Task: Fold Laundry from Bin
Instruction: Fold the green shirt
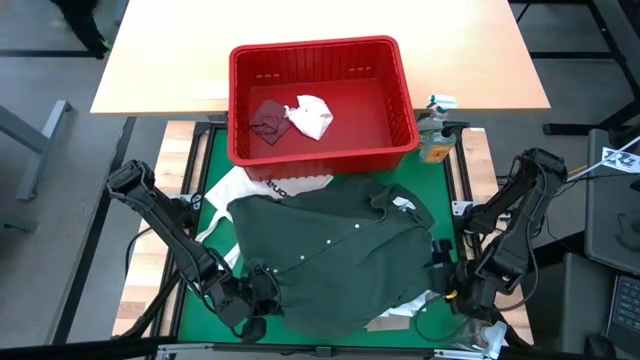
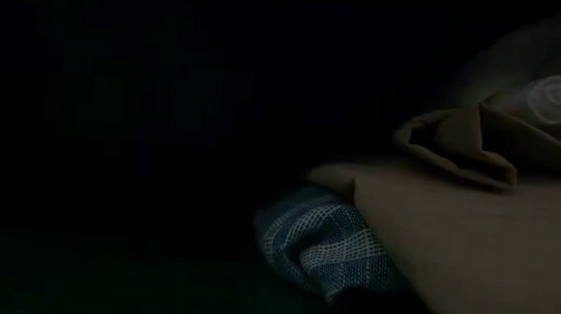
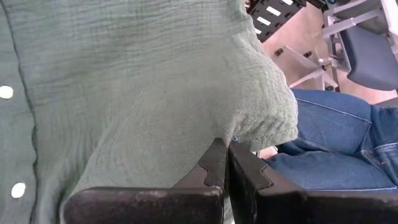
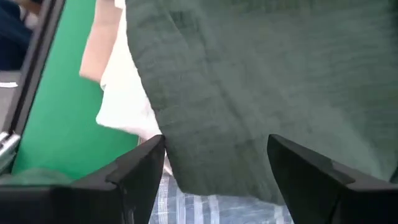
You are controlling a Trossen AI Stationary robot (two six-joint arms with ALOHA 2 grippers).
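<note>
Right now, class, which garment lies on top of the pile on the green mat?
The dark green top, spread over the others; white and tan cloth only peek out beneath its edges.

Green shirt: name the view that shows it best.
The high view: the green shirt lies spread on the mat in front of the bin, whole outline visible. The left wrist view shows only crinkled cloth with buttons, the right wrist view only a large part of the shirt, and the low view shows none of it.

I'm looking at a robotics lab. My two arms flank a green mat (image 1: 205,300) on a metal-framed rig, with a plain wooden desk (image 1: 160,60) and grey floor (image 1: 40,200) beyond.
</note>
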